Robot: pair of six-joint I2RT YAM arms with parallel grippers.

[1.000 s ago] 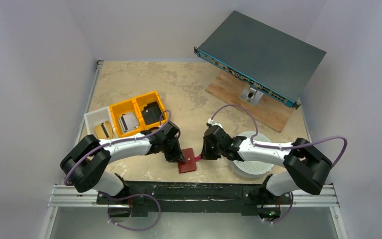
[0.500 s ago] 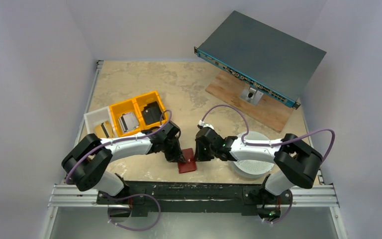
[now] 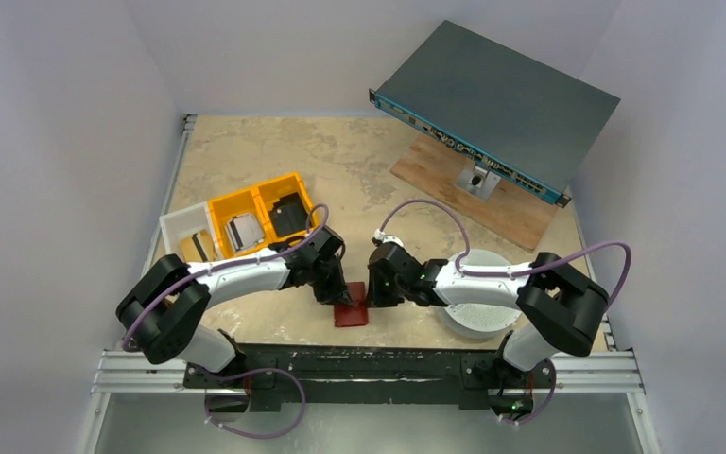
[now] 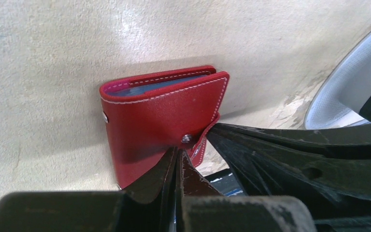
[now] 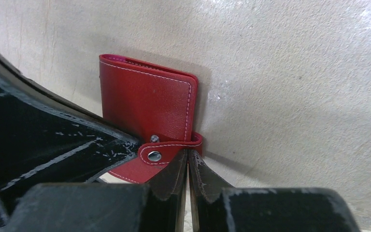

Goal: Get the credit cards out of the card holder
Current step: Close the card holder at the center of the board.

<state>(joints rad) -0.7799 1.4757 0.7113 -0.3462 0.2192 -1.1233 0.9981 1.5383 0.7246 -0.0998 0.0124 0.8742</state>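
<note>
At the near edge of the table (image 3: 340, 161), midway between the two arms, the card holder (image 3: 351, 315) lay folded, its red cover up. Both wrists had their tips on it. The left gripper (image 4: 176, 157) was fully closed, its tips set against the cover close to the stud; whether it pinched an edge or only pressed down could not be told. The right gripper (image 5: 188, 157) was closed to a thin slit, with the snap tab (image 5: 166, 151) nipped near its fold between its fingers. The tab's own stud and the one on the cover showed apart, so the snap looked undone. In the left wrist view the covers gaped slightly and a pale blue edge showed between them. It could not be told whether that was lining or one of the credit cards, and no card lay outside.

The step in hand was judged to be the folding of the tab back over the cover, with nothing yet withdrawn. The next move would call for the left gripper to let go and move away while the right stayed at the tab. A firm hold on the thin tab would be needed, or it would slip free.
</note>
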